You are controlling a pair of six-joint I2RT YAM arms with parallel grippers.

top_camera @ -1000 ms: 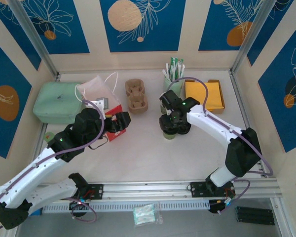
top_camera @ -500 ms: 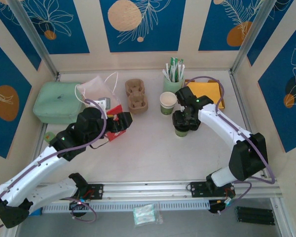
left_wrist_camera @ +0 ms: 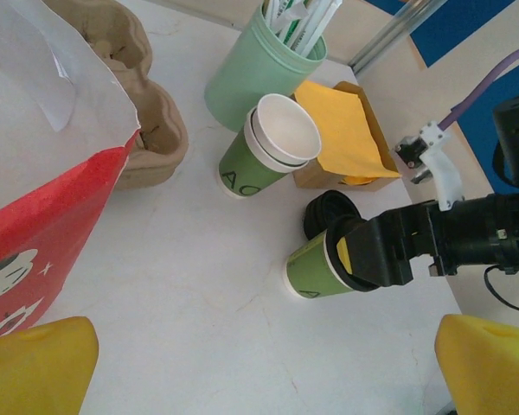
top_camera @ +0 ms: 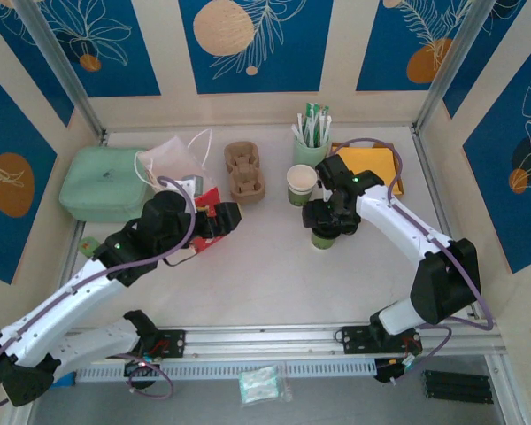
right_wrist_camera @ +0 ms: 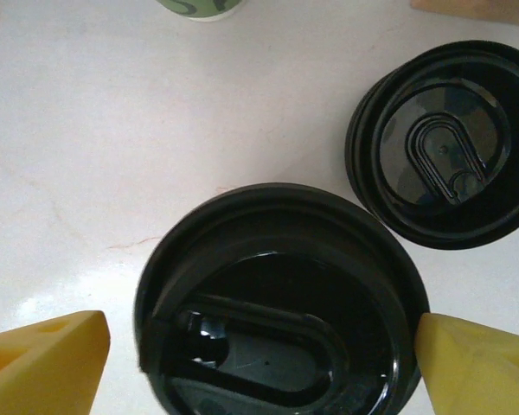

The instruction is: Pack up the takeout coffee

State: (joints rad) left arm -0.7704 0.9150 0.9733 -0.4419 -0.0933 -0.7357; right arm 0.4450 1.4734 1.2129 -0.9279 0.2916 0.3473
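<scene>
Along the near table edge, the two arm bases are bolted to an aluminium rail, and both white-shelled arms reach out over the smooth pale table (top_camera: pixel 265 283). Nearest the rail stands the takeout coffee (left_wrist_camera: pixel 310 270), a tapered paper cup with a green wall. It is upright, with its base flat on the table, right of centre. Its round black plastic lid (right_wrist_camera: pixel 277 294), glossy with a moulded oval recess, is seated on the rim. The right gripper (right_wrist_camera: pixel 259 346) is letting go of the cup at lid level, with one blunt yellow finger (right_wrist_camera: pixel 43 359) on each side of the lid.

At the left, the left gripper (left_wrist_camera: pixel 264 346) has its jaws spread wide and holds nothing. It hovers just beside a red-and-white paper bag (top_camera: pixel 208 212).

Just beyond the cup a second black lid (right_wrist_camera: pixel 445 143) with a thick ridged rim lies flat on the table. Farther on, a nested stack of open cups (left_wrist_camera: pixel 272 143) stands upright, white inside with a rolled rim.

To the left of the stack is a brown moulded-pulp cup carrier (top_camera: pixel 245 170) with rounded wells, and beside it a crumpled translucent plastic bag (top_camera: pixel 173 158).

Toward the back wall are:
- a pale mint tumbler (top_camera: pixel 311 149) holding white and green sticks
- a shallow cardboard box of yellow napkins (top_camera: pixel 367 168)
- at far left, a rounded mint-green container (top_camera: pixel 102 181)
</scene>
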